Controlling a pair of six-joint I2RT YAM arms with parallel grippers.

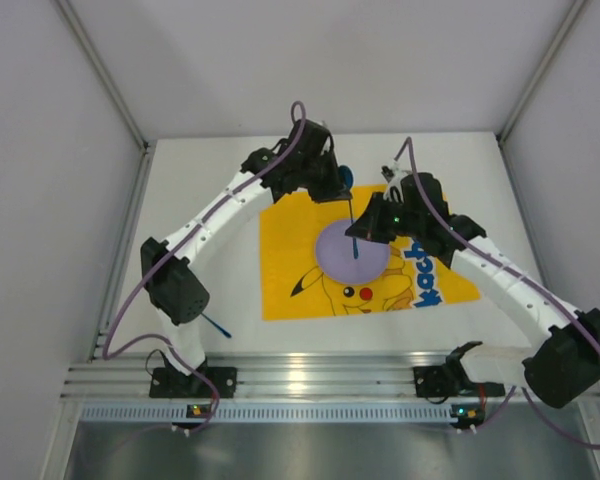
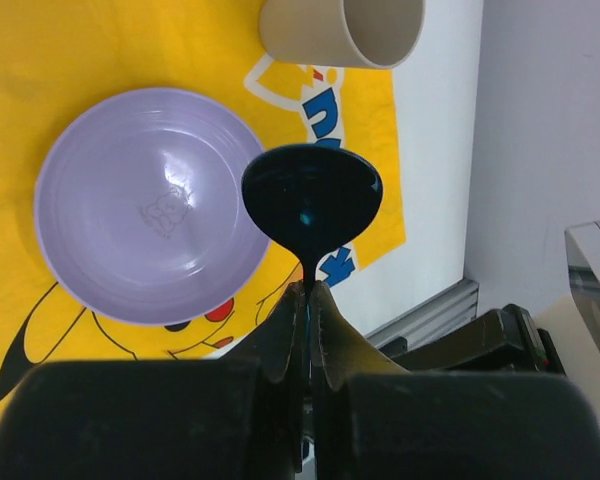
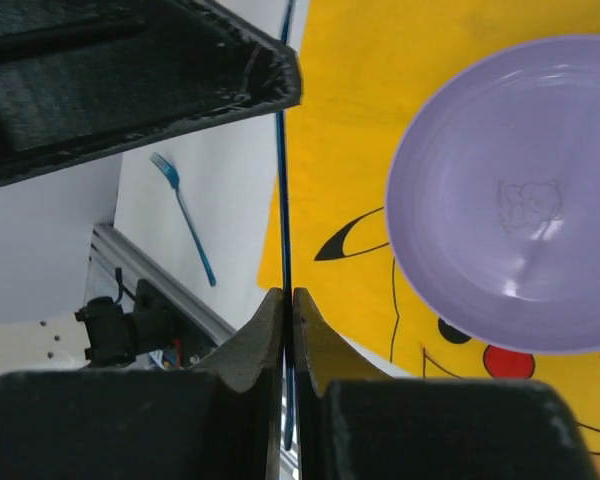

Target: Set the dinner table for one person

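Note:
The white dinner table (image 1: pixel 200 200) carries a yellow Pikachu mat (image 1: pixel 290 280) with a purple plate (image 1: pixel 365 262) on it. My left gripper (image 1: pixel 335 180) is shut on the handle of a dark blue spoon (image 2: pixel 312 200) and holds it above the mat's far edge, beside the plate (image 2: pixel 150 205). My right gripper (image 1: pixel 368 228) is shut on the handle of the same spoon, held over the plate's rim (image 3: pixel 520 200). A blue fork (image 1: pixel 217 325) lies on the bare table left of the mat and also shows in the right wrist view (image 3: pixel 185 215).
A beige cup (image 2: pixel 345 30) sits at the mat's edge in the left wrist view; my right arm hides it from above. The ribbed aluminium rail (image 1: pixel 300 380) runs along the near edge. Grey walls (image 1: pixel 60 200) close in the left, right and far sides.

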